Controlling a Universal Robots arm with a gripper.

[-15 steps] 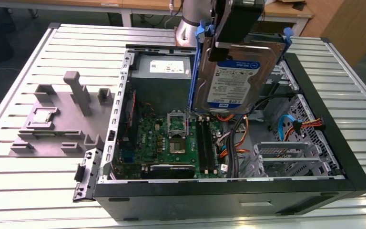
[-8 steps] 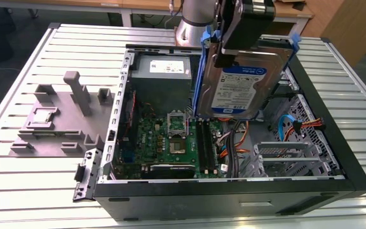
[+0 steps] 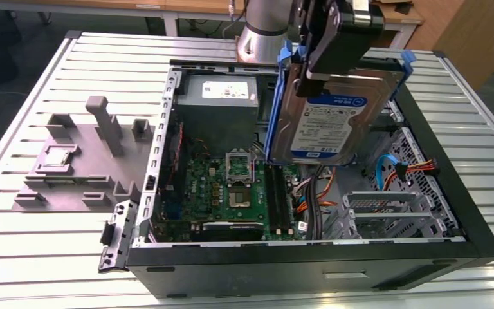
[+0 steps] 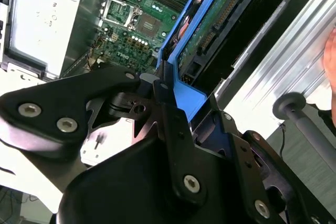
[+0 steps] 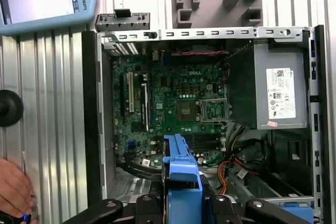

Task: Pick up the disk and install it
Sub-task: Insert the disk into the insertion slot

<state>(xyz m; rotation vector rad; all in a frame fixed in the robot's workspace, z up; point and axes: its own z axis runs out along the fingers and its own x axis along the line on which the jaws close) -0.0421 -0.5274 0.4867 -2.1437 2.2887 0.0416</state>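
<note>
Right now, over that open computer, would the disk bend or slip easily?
Likely stiff: the disk hangs upright from the gripper without sagging. Its metal body looks heavy for its size. Gripped by a smooth blue rail, it might shift if jolted.

1. Slatted metal table (image 3: 49, 251), carrying every item below.
2. Black computer case (image 3: 316, 273), side panel off, lying open from the table's middle towards its edge at the exterior view's right.
3. Green motherboard (image 3: 226, 193), flat on the case floor, processor socket bare.
4. Grey power-supply box (image 3: 221, 96) with a white sticker, in a far corner of the case.
5. Orange and red cables (image 3: 316, 193), beside the motherboard.
6. Metal drive cage (image 3: 393, 215), in a near corner of the case.
7. Grey moulded fixture (image 3: 84, 161) with upright posts, near the table's edge at the exterior view's left, apart from the case.
</note>
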